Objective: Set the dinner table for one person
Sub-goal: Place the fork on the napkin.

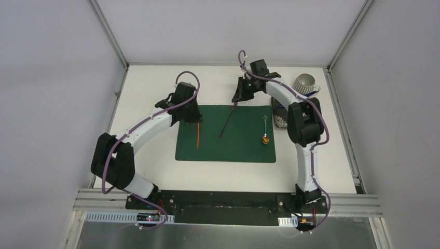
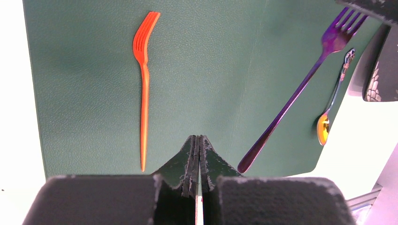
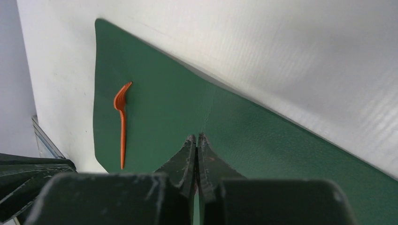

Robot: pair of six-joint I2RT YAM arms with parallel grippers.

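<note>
The white dinner table (image 1: 233,174) carries a dark green placemat (image 1: 233,148). On the mat lie an orange fork (image 1: 198,135) at the left, a purple fork (image 1: 227,123) slanted in the middle, and a spoon with a golden bowl (image 1: 265,134) at the right. My left gripper (image 1: 193,115) is shut and empty above the mat's far left; its view shows the orange fork (image 2: 144,89), purple fork (image 2: 300,89) and spoon (image 2: 328,112). My right gripper (image 1: 239,97) is shut on the purple fork's tines, above the mat's far edge (image 3: 155,79).
A grey ribbed mug (image 1: 305,83) stands at the far right of the table. A dark patterned vessel (image 1: 279,118) sits right of the mat, partly behind the right arm, and shows in the left wrist view (image 2: 375,84). Aluminium posts edge the table.
</note>
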